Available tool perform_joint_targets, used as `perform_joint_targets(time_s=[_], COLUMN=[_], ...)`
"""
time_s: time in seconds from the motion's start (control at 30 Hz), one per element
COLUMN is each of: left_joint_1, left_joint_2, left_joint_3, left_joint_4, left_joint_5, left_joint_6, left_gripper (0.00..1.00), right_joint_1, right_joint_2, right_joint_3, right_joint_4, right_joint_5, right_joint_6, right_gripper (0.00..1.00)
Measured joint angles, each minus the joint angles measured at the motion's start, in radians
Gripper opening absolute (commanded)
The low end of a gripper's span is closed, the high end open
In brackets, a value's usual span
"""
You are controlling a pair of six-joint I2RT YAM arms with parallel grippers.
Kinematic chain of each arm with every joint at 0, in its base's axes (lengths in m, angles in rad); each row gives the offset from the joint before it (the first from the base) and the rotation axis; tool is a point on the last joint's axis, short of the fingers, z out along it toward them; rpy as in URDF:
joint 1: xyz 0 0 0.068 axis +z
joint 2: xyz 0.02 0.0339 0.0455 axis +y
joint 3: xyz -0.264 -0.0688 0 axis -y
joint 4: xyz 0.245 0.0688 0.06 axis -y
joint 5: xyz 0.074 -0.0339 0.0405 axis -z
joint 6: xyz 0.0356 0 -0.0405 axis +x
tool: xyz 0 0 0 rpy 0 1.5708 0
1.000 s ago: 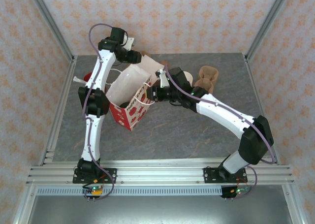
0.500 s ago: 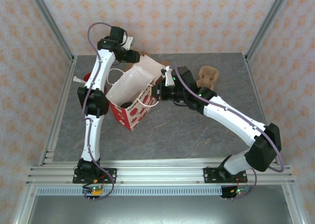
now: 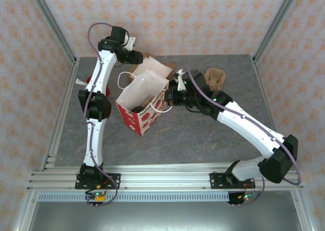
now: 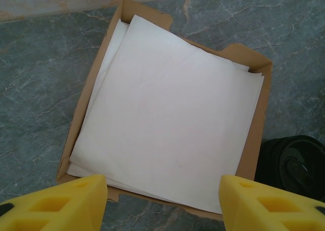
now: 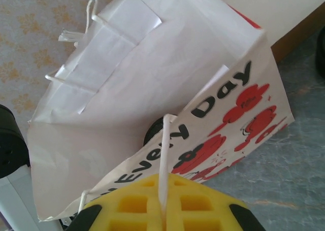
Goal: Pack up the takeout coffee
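One step in hand, most likely: shifting the loaded paper bag [image 5: 152,63] by its handle cord [image 5: 163,160]. Clenched on that cord, pads pressed together around it: the right claw [image 5: 163,210]. Just beyond its fingertips, inside the bag: the takeout coffee [image 5: 152,132], black lid [image 3: 137,109] peeping through the mouth, cup body hidden. To do it well: drag low and slow along the table [image 3: 193,139], keep the cord taut without jerking, watch for the bag tipping toward the claw, avoid hoisting the load by a single cord. Released, fingers partly open: the left claw [image 4: 163,190], hovering with a cardboard box [image 4: 254,129] of white paper sheets [image 4: 167,114] directly beneath. Count: one bag, two cord handles, one lidded cup, one box, one pulp cup carrier [image 3: 214,78] off to the right of the right claw, two claws.
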Motion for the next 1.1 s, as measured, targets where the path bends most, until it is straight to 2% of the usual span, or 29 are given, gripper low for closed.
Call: perform_joint_targets(time_s=[0.27,0.43,0.7,0.93,1.0,1.1], left_joint_1=[-0.001,-0.016,-0.068,-0.069,-0.069,-0.069], left_joint_2=[-0.001,-0.005,-0.005,0.014,0.034,0.076], left_joint_3=[-0.032,-0.082,-0.101,-0.087,-0.084,-0.082], left_joint_4=[-0.003,-0.003,-0.005,-0.002,0.005,0.015], left_joint_5=[0.024,0.019,-0.043,-0.119,-0.137,-0.144], left_joint_6=[0.004,0.014,0.047,0.045,0.042,0.034], left_gripper=[0.60,0.60,0.64,0.67,0.68,0.68], right_joint_1=[0.000,-0.016,-0.040,-0.043,-0.045,-0.050], right_joint_2=[-0.047,-0.064,-0.065,-0.065,-0.065,-0.062], right_joint_3=[0.026,0.026,0.033,0.109,0.126,0.148], right_joint_4=[-0.106,-0.146,-0.198,-0.242,-0.252,-0.266], right_joint_5=[0.061,0.084,0.124,0.159,0.174,0.194], right_joint_6=[-0.003,-0.003,-0.011,-0.019,-0.022,-0.021], right_gripper=[0.07,0.12,0.42,0.68,0.72,0.72])
